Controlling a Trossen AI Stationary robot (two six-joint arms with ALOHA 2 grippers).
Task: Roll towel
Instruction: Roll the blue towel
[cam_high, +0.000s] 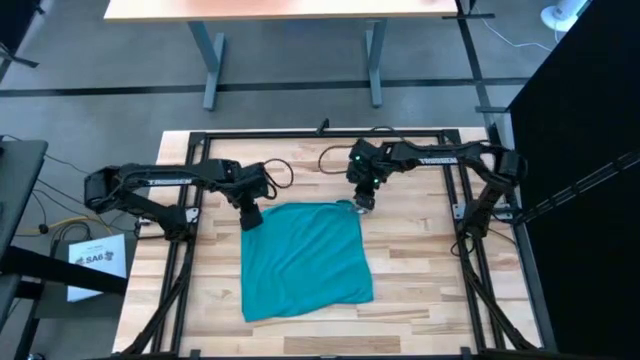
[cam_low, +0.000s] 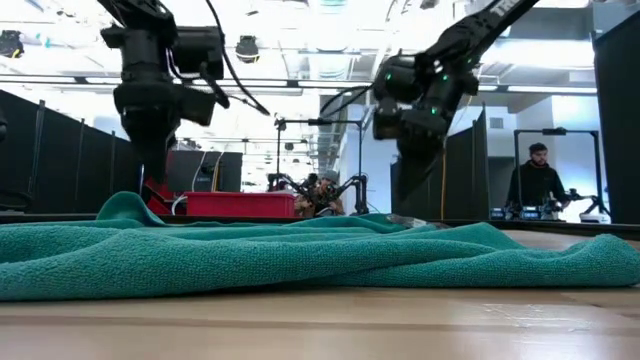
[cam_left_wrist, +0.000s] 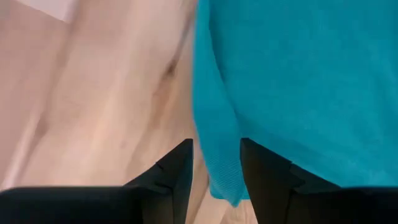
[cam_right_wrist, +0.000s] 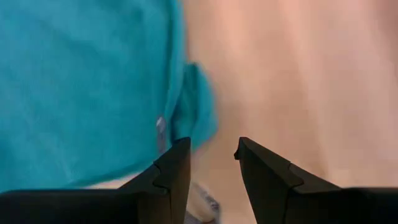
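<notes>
A pale wooden table (cam_high: 420, 270) framed by black rails fills the workshop floor, with a desk standing beyond it and, seen across the tabletop, a person (cam_low: 537, 183) at a far workstation. The towel (cam_high: 302, 260) lies spread on the middle of the table, rumpled into low folds, its far edge running between the two arms. The left gripper (cam_high: 250, 217) sits at the towel's far left corner; in its wrist view the fingers (cam_left_wrist: 177, 176) are parted a little with the towel's edge lying in the gap between them, though whether they pinch it cannot be told. The right gripper (cam_high: 362, 203) hangs at the far right corner, its fingers (cam_right_wrist: 176, 168) parted by a small gap, empty, just beside a turned-up flap of cloth. A red box (cam_low: 240, 205) shows behind the towel.
</notes>
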